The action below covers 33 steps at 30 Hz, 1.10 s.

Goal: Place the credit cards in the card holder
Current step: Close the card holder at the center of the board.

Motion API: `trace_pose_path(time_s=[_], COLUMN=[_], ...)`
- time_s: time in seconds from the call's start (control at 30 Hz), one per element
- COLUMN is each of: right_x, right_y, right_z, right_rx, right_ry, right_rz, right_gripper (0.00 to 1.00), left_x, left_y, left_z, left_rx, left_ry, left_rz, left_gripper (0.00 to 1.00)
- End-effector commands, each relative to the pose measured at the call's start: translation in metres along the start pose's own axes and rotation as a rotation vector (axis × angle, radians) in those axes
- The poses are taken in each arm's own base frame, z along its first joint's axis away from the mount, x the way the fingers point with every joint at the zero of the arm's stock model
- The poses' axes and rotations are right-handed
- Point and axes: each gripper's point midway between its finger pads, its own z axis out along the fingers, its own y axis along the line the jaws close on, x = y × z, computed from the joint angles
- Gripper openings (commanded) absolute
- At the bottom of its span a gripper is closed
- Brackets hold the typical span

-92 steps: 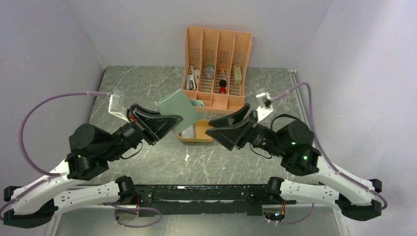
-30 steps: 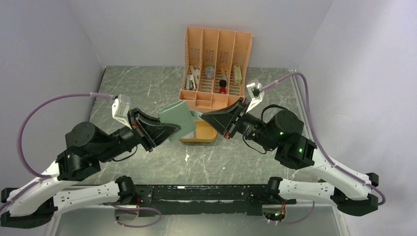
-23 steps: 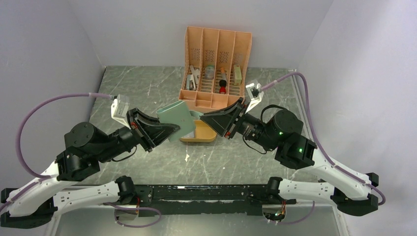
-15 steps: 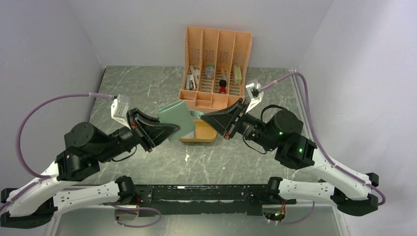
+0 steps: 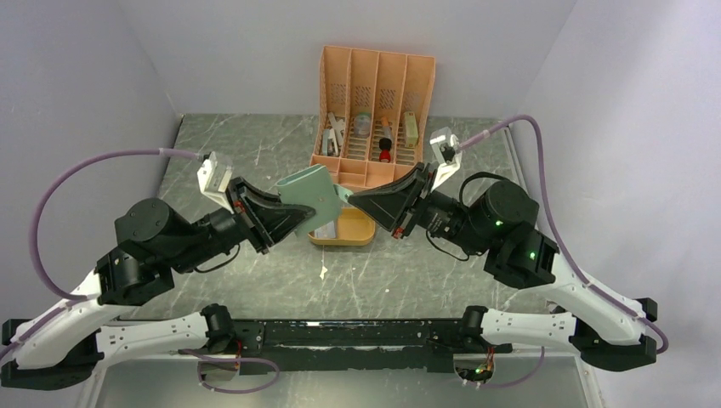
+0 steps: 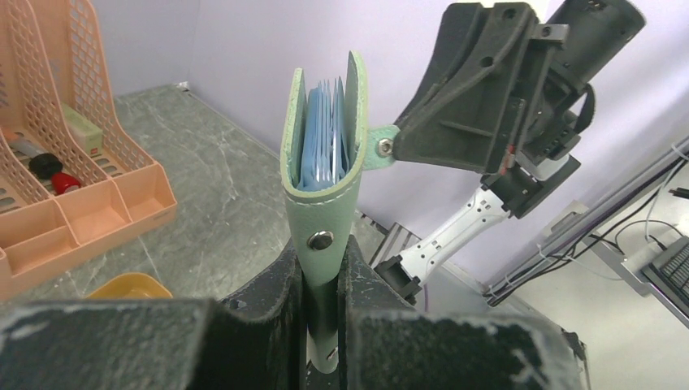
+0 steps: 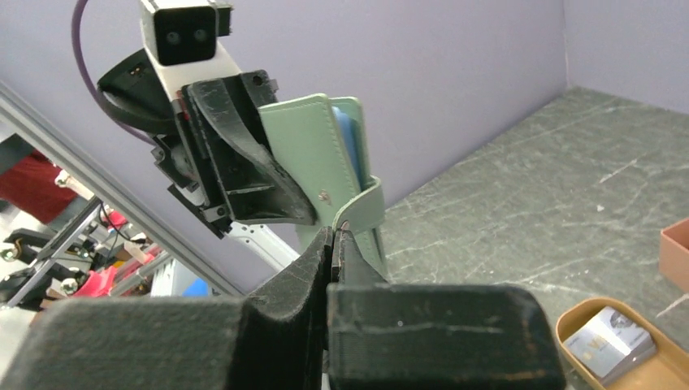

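From above, the dark grey marbled tabletop carries a tall peach plastic organizer with lattice walls and four slots at the middle of its far edge. A smooth orange oval tray lies just in front of the organizer, toward the middle of the tabletop. The card holder, a flat square of matte grey-green leather-like material, is lifted off the tabletop above the tray's left end. The left gripper is clamped on its lower edge, and the right gripper meets it from the other side. In the left wrist view the card holder stands upright on its folded spine between the black, scuffed fingers. Its covers are slightly parted, with pale stitching along the edges and a round metal snap on the spine. Clear bluish pockets are packed between the covers. A short strap of the same material sticks out to the right into the tips of the right gripper. In the right wrist view that gripper's fingers are pressed together on the end of the strap. The credit cards, a pale greyish stack, lie in the tray at the lower right.
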Motion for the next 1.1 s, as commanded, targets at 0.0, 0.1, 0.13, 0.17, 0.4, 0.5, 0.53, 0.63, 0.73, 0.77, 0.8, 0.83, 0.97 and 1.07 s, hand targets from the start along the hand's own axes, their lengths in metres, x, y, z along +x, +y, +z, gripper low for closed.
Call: trace_pose_path(time_s=[0.0, 0.1, 0.13, 0.17, 0.4, 0.5, 0.53, 0.63, 0.73, 0.77, 0.8, 0.83, 0.97, 1.07], right_x=[-0.003, 0.002, 0.003, 0.004, 0.020, 0.022, 0.023, 0.027, 0.029, 0.030, 0.030, 0.030, 0.033, 0.035], right_y=[0.009, 0.007, 0.007, 0.006, -0.006, -0.010, -0.011, -0.014, -0.016, -0.017, -0.017, -0.017, -0.018, -0.020], right_z=[-0.003, -0.003, -0.003, -0.004, -0.004, -0.005, -0.005, -0.003, -0.001, 0.000, 0.000, 0.001, 0.003, 0.005], right_rx=[-0.036, -0.028, -0.028, -0.025, 0.009, 0.026, 0.026, 0.037, 0.046, 0.051, 0.052, 0.054, 0.056, 0.061], right_ry=[0.048, 0.082, 0.089, 0.093, 0.141, 0.147, 0.148, 0.161, 0.162, 0.162, 0.165, 0.165, 0.172, 0.181], right_rz=[-0.069, -0.097, -0.105, -0.109, -0.128, -0.136, -0.136, -0.140, -0.136, -0.135, -0.133, -0.133, -0.129, -0.127], right_gripper=[0.00, 0.00, 0.00, 0.00, 0.00, 0.00, 0.00, 0.00, 0.00, 0.00, 0.00, 0.00, 0.00, 0.00], left_x=[-0.005, -0.005, -0.005, -0.004, 0.002, 0.004, 0.003, 0.005, 0.005, 0.005, 0.006, 0.007, 0.008, 0.009], left_y=[0.003, 0.001, 0.001, 0.001, 0.001, 0.002, 0.001, 0.002, 0.000, 0.000, 0.000, 0.000, -0.001, -0.001], left_z=[0.008, 0.015, 0.017, 0.019, 0.026, 0.026, 0.026, 0.026, 0.025, 0.026, 0.026, 0.026, 0.025, 0.026], left_rx=[-0.033, -0.036, -0.041, -0.043, -0.046, -0.049, -0.047, -0.049, -0.039, -0.038, -0.038, -0.037, -0.030, -0.030], left_ry=[0.024, 0.041, 0.047, 0.053, 0.084, 0.094, 0.093, 0.100, 0.103, 0.106, 0.108, 0.111, 0.115, 0.118], left_rz=[0.040, 0.038, 0.037, 0.035, 0.030, 0.033, 0.033, 0.032, 0.032, 0.031, 0.032, 0.030, 0.029, 0.030], left_gripper=[0.05, 0.05, 0.05, 0.05, 0.05, 0.05, 0.05, 0.05, 0.05, 0.05, 0.05, 0.05, 0.05, 0.05])
